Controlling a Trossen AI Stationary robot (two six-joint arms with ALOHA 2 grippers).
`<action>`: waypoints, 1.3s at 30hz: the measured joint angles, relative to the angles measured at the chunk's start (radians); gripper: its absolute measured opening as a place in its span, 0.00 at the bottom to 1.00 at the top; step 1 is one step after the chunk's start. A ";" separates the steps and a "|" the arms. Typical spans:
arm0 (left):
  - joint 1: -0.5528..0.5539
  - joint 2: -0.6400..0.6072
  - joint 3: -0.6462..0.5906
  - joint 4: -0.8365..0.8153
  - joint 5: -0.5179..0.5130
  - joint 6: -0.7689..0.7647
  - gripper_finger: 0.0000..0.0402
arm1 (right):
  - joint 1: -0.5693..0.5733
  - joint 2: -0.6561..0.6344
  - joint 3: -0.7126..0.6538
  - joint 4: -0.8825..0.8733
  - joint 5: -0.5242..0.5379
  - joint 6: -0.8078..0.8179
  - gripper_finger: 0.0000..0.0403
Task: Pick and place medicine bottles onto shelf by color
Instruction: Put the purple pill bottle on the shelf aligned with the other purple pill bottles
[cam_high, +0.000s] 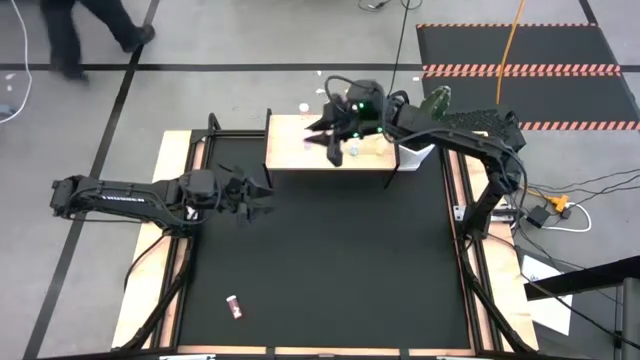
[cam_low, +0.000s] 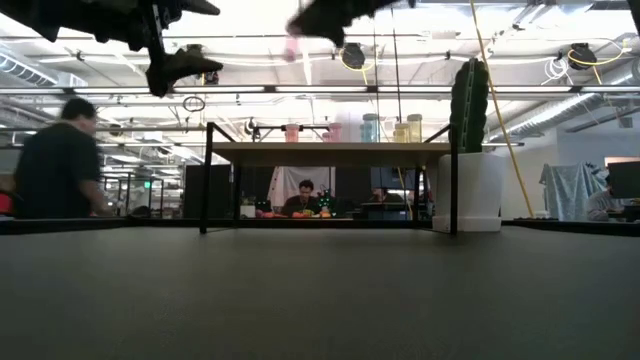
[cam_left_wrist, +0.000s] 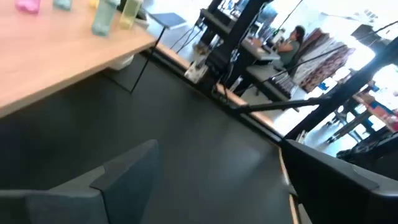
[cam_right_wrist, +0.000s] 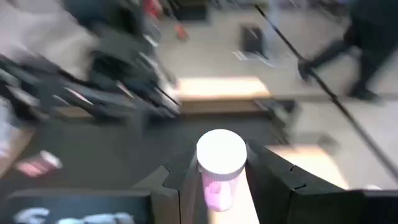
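The right gripper (cam_right_wrist: 214, 177) pinches a pink bottle (cam_right_wrist: 219, 168) by its body, white cap up, above the shelf (cam_high: 300, 150) at the mat's twelve o'clock. The left gripper (cam_high: 255, 197) hangs at about ten o'clock, fingers spread wide, holding nothing. Another pink bottle (cam_high: 234, 308) lies at seven o'clock.

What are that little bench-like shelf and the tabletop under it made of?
The small rectangular light-wood shelf looks like pale, smooth wood on top, though it may be laminate; its thin black legs look like painted metal. The black tabletop seems a matte mat, rubber or fabric, since it shows almost no glare.
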 joint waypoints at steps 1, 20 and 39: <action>0.000 0.000 0.000 -0.011 0.000 0.000 0.85 | -0.018 -0.010 -0.005 -0.040 0.031 -0.029 0.28; 0.002 0.000 0.000 -0.045 -0.037 -0.014 0.73 | -0.119 -0.143 -0.582 0.340 0.176 -0.103 0.28; 0.002 0.000 0.000 -0.035 -0.062 -0.025 0.71 | -0.164 -0.145 -0.585 0.348 0.093 -0.017 0.28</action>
